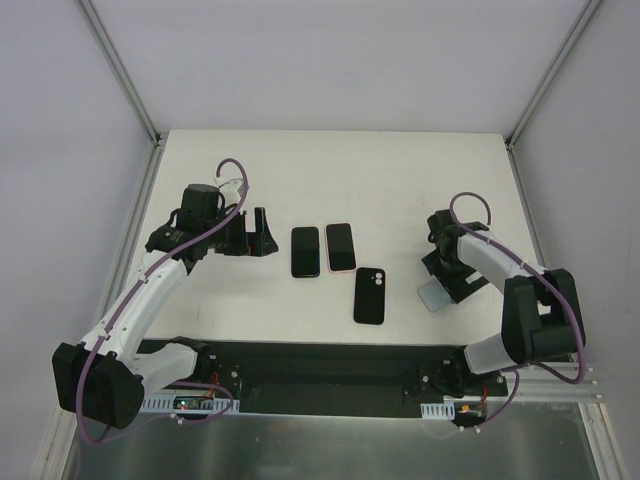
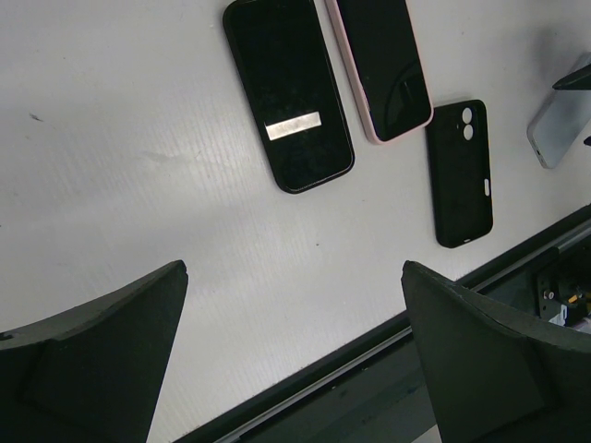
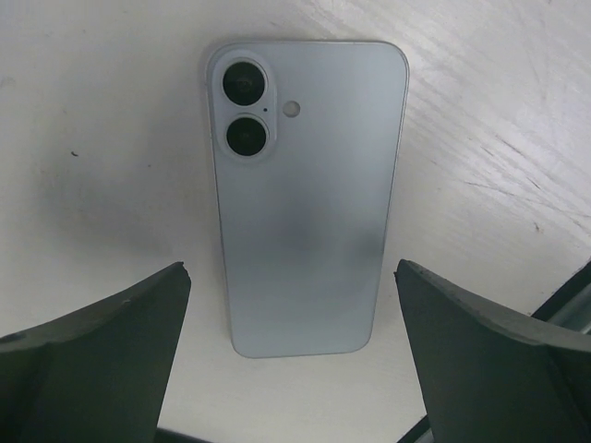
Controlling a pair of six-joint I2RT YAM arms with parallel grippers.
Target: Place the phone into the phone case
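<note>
Pickup hasn't begun: the right end effector (image 3: 291, 277) hangs released over the phone (image 3: 305, 198), the left end effector (image 2: 294, 268) released too; next, grip it for the case (image 1: 370, 296).

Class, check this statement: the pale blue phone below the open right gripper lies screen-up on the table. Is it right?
Not quite. The pale blue phone lies back-up, its two camera lenses showing, not screen-up; the right wrist view shows it. The rest holds: it lies on the table below the open right gripper.
</note>
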